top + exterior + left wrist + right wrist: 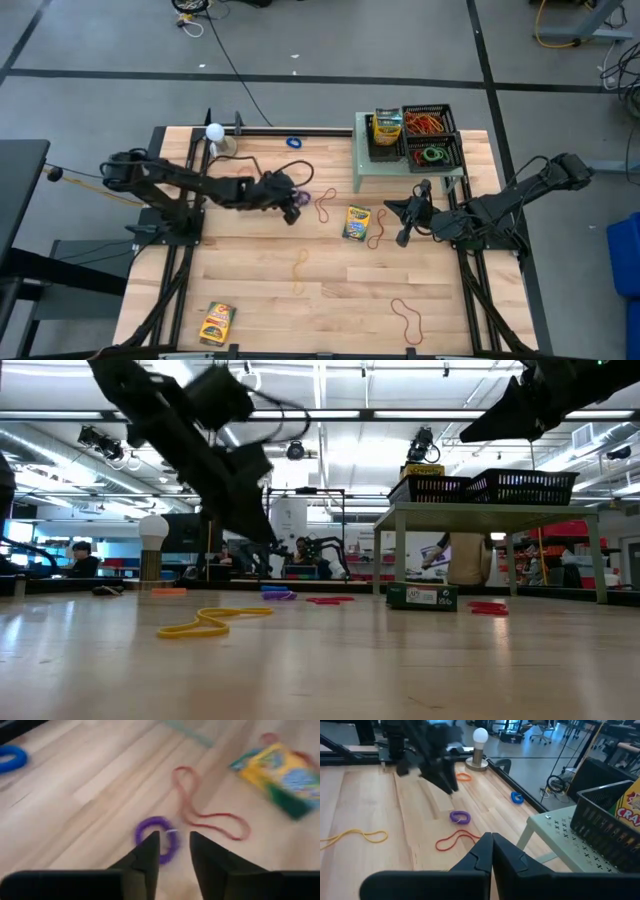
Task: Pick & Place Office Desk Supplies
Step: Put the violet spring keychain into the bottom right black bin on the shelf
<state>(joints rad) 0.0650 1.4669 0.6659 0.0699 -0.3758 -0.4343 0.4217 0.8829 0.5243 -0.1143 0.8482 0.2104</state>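
Parted a little, the left gripper [173, 851] hangs just above a small purple coiled rubber-band loop [156, 836] near the middle of the table and holds nothing; the right gripper [491, 851] has its fingers pressed together, empty, waiting near the green stand.

By size, the pale wooden table [260, 310] comes first. On its far right part stands a light-green perforated metal stand [375, 165] carrying three black mesh baskets [430, 138]; these already hold a yellow crayon box and a tangle of red, orange and green bands. Three crayon boxes are in sight: that one, a yellow-green cardboard crayon box [357, 223] lying flat near the table's middle, and an orange-yellow one [217, 320] at the near left edge. Thin loops lie scattered: a red band [210, 812] just beside the purple coil, a yellow one [300, 268] nearer the front, a tan-red one [408, 318] at front right, a blue one [293, 143] at the back.

The step in hand looks like the pick of the purple coil. Next, the left fingers should straddle its rim, drop to the wood and pinch; the loop is thin and springy, so it may slip out.
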